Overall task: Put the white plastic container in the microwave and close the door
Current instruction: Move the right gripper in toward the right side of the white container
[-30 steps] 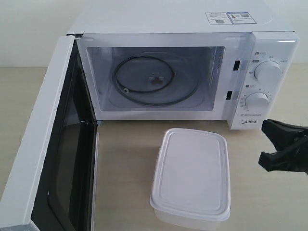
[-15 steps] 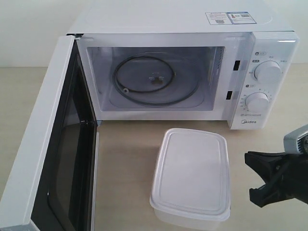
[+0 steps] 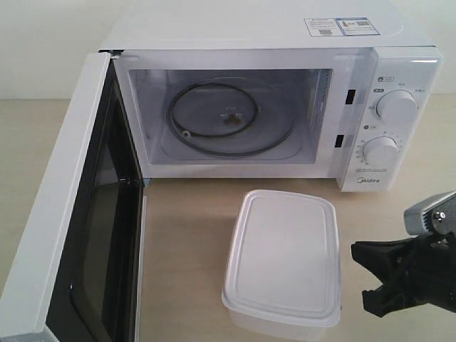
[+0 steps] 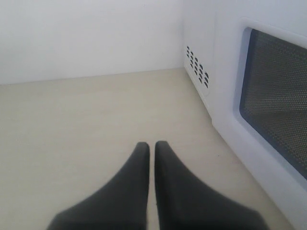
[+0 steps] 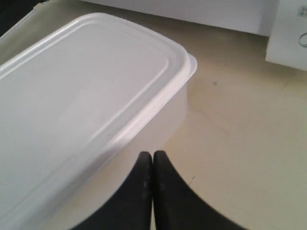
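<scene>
The rectangular translucent-white plastic container with a flat rimmed lid is found on the pale wooden table, in front of the white countertop microwave. The microwave's white, dark-windowed door is swung open to the left. The black right gripper is seen pressed together and empty just beside the container's side wall, and the black left gripper is likewise closed and empty, near the door's outer face.

Door, lower edge off-frame
</scene>
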Robot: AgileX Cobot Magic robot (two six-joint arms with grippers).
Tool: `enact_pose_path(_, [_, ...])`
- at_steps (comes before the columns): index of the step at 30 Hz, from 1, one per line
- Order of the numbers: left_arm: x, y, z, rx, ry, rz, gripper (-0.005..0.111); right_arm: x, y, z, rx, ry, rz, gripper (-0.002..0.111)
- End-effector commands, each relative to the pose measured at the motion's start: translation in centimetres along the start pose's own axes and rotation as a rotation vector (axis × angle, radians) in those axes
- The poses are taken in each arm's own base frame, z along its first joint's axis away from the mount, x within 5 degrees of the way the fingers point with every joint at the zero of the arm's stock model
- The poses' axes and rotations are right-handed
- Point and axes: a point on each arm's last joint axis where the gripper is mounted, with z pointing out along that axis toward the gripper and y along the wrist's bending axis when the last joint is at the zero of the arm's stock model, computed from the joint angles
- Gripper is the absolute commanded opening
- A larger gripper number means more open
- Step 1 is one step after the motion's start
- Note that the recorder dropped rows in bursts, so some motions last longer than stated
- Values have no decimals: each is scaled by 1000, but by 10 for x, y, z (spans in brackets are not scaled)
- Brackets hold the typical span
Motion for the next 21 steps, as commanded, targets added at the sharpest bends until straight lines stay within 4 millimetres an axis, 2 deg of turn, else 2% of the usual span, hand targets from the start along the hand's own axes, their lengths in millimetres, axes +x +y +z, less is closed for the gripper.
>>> enact_pose_path(1, [0,0,0,1,-8,-11,4,-9,-8,10,-11,18,-25,0])
enact_pose_path(7, [0,0,0,1,-8,-11,4,-12,-13,17,-27,92,-34,0])
enact_pose_path(13, [0,0,0,1,-8,-11,4,-15,0,28,-152,196,-91,0])
enact_pose_path(16, [0,0,0,1,-8,-11,4,-25,22,45,-214,236,-170,0])
enact_pose_path(18, [0,0,0,1,-8,-11,4,-33,32,57,-219,263,-194,0])
enact_pose_path(21, [0,0,0,1,-8,-11,4,-37,32,63,-162,316,-170,0])
